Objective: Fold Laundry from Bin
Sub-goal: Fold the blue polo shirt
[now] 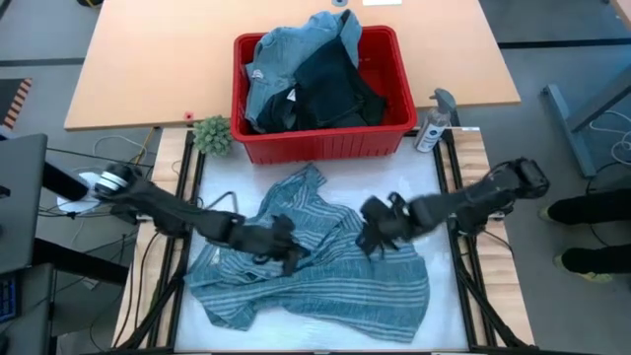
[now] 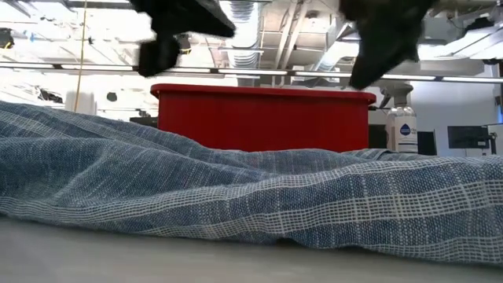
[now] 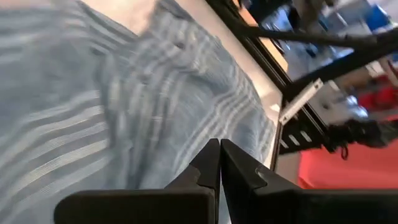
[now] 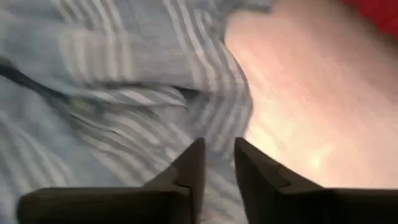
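A blue-grey white-striped shirt (image 1: 315, 271) lies crumpled and partly spread on the white table top, also seen in the low view (image 2: 236, 189). Behind it stands the red bin (image 1: 325, 146) holding more laundry (image 1: 306, 79), light blue and dark pieces heaped over its rim. My left gripper (image 1: 292, 252) hovers shut over the shirt's middle left, with nothing between its fingers (image 3: 219, 146). My right gripper (image 1: 369, 237) hovers over the shirt's middle right, its fingers a little apart and empty (image 4: 217, 146). In the low view both hang well above the cloth.
A spray bottle (image 1: 432, 123) stands at the bin's right corner and a small green plant (image 1: 212, 135) at its left. Black frame rails (image 1: 463, 247) run along both sides of the white top. A wooden table (image 1: 148, 59) lies beyond. A person's legs (image 1: 592, 212) show at the right.
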